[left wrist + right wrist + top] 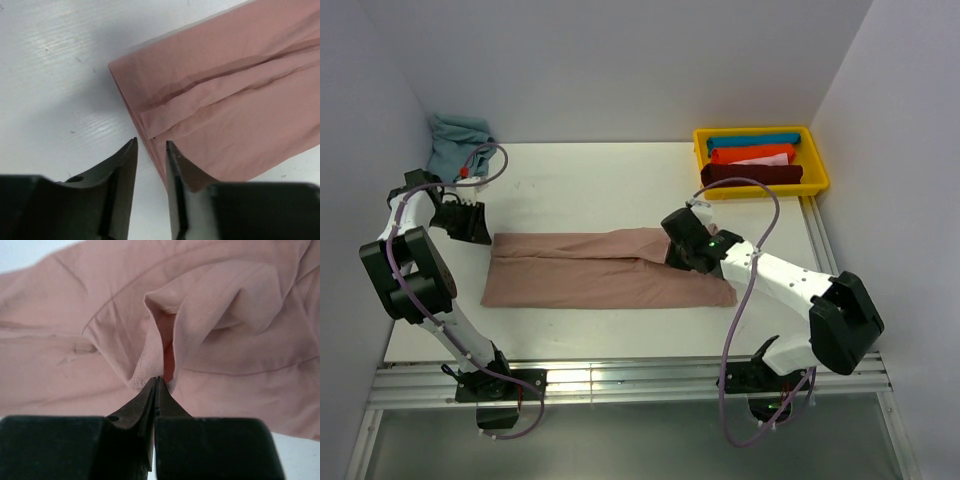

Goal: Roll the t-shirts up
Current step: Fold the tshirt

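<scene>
The left gripper (150,142) hovers with its jaws only a narrow gap apart and nothing between them. The short left end of the pink t-shirt (600,270) lies just ahead of its tips, a little toward its right finger, which overlaps the lower corner of the cloth in the wrist view.

From there the shirt, folded into a long strip, runs away to the right across the table (620,180), so its long axis goes from one gripper toward the other.

The right gripper (157,380) sits on the strip, short of its right end, with its jaws pressed together on a raised fold of pink fabric. I judge that a roll should travel along this axis, and the left gripper is nearer to a free end.
</scene>
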You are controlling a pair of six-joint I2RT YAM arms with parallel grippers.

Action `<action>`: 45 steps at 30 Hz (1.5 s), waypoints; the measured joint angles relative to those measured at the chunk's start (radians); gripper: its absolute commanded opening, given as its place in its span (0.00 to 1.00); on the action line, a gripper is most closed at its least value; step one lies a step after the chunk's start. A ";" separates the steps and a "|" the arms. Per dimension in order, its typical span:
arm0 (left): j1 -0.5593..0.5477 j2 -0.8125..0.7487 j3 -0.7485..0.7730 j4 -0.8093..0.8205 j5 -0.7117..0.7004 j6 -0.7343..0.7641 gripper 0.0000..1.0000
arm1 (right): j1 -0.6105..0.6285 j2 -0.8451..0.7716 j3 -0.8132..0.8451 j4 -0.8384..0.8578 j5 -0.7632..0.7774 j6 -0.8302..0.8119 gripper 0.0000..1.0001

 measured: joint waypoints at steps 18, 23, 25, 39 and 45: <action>-0.007 0.000 -0.024 -0.014 0.000 0.004 0.43 | 0.124 0.002 -0.109 0.025 0.005 0.085 0.54; -0.007 0.000 -0.026 -0.014 0.000 0.004 0.43 | 0.049 -0.024 -0.017 -0.047 0.050 0.041 0.54; -0.007 0.000 -0.026 -0.014 0.000 0.004 0.43 | -0.014 -0.023 0.020 -0.049 0.057 0.014 0.56; -0.007 0.000 -0.026 -0.016 0.000 0.004 0.43 | -0.172 0.214 0.111 -0.031 0.013 -0.099 0.32; -0.007 0.000 -0.026 -0.019 0.001 0.007 0.42 | -0.171 0.093 -0.058 -0.001 -0.014 -0.072 0.17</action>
